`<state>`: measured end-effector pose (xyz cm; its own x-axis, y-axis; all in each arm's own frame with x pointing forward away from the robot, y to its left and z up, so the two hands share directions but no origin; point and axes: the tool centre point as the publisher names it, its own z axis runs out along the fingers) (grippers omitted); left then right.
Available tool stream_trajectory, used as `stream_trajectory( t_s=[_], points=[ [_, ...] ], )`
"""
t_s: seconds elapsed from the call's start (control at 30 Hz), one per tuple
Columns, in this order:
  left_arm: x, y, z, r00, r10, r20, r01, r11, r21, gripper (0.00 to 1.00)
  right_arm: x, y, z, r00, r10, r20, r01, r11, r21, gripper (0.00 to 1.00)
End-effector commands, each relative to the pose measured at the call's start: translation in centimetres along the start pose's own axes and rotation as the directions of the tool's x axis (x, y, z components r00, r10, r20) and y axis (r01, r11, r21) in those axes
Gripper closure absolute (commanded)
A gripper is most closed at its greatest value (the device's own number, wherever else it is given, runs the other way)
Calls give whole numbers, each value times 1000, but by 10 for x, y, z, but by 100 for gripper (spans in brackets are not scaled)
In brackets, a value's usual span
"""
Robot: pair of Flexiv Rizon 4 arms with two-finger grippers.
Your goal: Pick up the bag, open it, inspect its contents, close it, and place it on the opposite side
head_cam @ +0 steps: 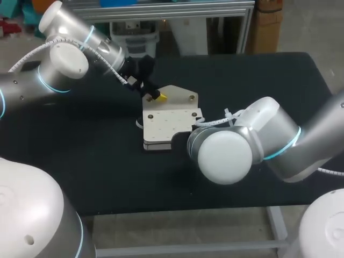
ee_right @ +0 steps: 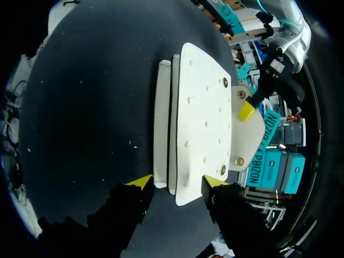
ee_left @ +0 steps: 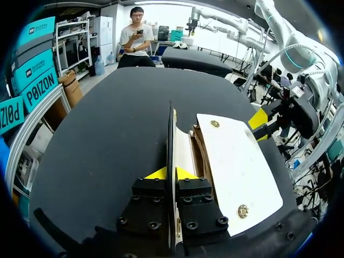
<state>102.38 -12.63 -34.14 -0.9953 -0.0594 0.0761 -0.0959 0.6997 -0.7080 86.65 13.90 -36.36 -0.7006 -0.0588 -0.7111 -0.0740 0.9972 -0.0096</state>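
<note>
- Nearest to the robot, the right arm is reaching in from the right side. Its big round joint is hiding its own fingers from above.
- Down at that wrist, the right gripper is closing around the near end of the bag. Its two fingers are standing about half open and are closing in on the bag from both sides.
- The bag is lying flat in the middle of the black tabletop.
- A bit farther on, the flap is sticking out from the far end of the bag.
- The left gripper is pinching that flap, and its fingers are squeezing tight on the thin edge.
- Farthest off, the left arm is coming in from the left corner.
- I think the opening step is going on now. One arm is closing its fingers on the bag and the other is holding the flap.
- Next, the left arm is probably going to need to pull the flap up and back slowly. The right arm should be holding tight then, so the inside is showing.
</note>
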Motion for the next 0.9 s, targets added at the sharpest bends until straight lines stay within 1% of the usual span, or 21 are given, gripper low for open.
stream_trajectory(
  t_s=[0.03, 0.3, 0.43, 0.53, 0.6, 0.63, 0.73, 0.8, 0.9],
  points=[
    [-2, 2, 3, 1000, 9, -12, -9, 1000, 0, 100, 3, -3, 10, 960, 9, 281, 6, 999, -50, 43],
    [0, 3, 7, 999, 28, -34, -28, 1000, -12, 100, 0, -2, 17, 956, 18, 294, 1, 998, -65, 52],
    [0, 3, 8, 999, 32, -40, -32, 999, -13, 100, -2, 0, 19, 955, 22, 297, 0, 997, -73, 58],
    [0, 3, 9, 998, 37, -48, -37, 999, -10, 100, -3, 0, 21, 954, 23, 299, 0, 997, -75, 60],
    [0, 4, 10, 998, 38, -51, -38, 999, -10, 100, -3, 1, 21, 954, 25, 300, -2, 997, -76, 64],
    [0, 4, 11, 998, 38, -53, -39, 999, -10, 100, -3, 1, 21, 953, 26, 301, -3, 997, -77, 69],
    [1, 5, 11, 998, 40, -57, -41, 999, -7, 100, -3, 0, 22, 952, 31, 305, -7, 997, -79, 82],
    [1, 6, 12, 997, 43, -62, -43, 999, -4, 100, -3, 0, 22, 950, 33, 309, -8, 997, -80, 100],
    [3, 6, 12, 997, 50, -66, -50, 999, 3, 100, -3, -1, 22, 948, 33, 317, -8, 997, -81, 100]
  ],
)
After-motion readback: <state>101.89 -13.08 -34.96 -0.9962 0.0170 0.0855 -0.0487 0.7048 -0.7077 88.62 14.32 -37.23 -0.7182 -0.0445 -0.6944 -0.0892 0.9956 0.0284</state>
